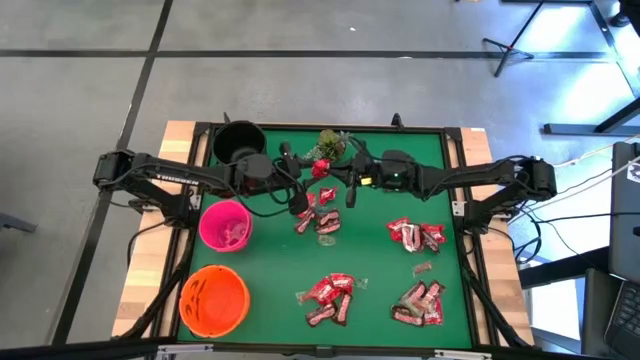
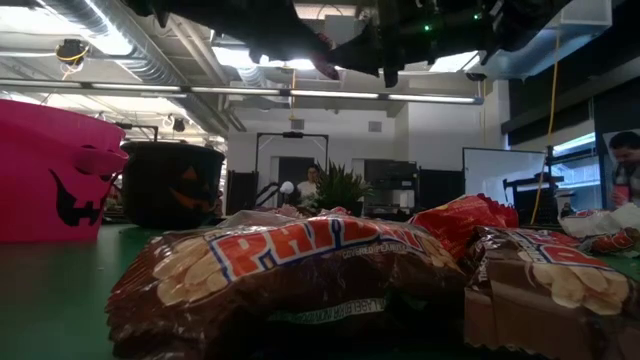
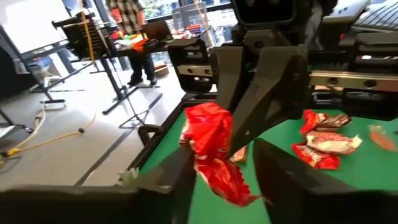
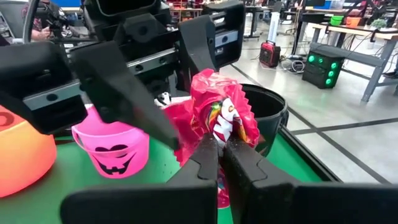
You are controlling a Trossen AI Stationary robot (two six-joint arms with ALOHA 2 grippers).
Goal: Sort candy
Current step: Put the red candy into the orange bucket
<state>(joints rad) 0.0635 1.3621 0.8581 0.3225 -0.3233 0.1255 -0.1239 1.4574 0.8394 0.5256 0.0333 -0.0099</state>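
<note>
A shiny red candy packet (image 1: 320, 168) hangs in the air over the far middle of the green table (image 1: 270, 260), between my two grippers. My right gripper (image 4: 222, 152) comes in from the table's right and is shut on it. My left gripper (image 3: 224, 168) comes from the left, and its two fingers stand close on either side of the same packet (image 3: 211, 149). More candy lies in piles on the table (image 1: 415, 236) (image 1: 330, 297) (image 1: 420, 303) (image 1: 318, 218). One brown bar (image 2: 290, 270) lies right in front of the low camera. My right gripper pinches a crumpled edge of the red packet (image 4: 225, 127) between its two fingers. The fingers lie about level and come from the table's right. The packet stands up beyond the fingertips, clear of the table. My left gripper has a finger (image 3: 180, 177) right beside the packet; whether it touches, I cannot tell.
A black bowl (image 1: 238, 142) stands at the far left, a pink bowl (image 1: 226, 224) below my left arm, and an orange bowl (image 1: 213, 300) at the near left. A green sprig (image 1: 333, 142) sits at the far edge, just behind the grippers.
</note>
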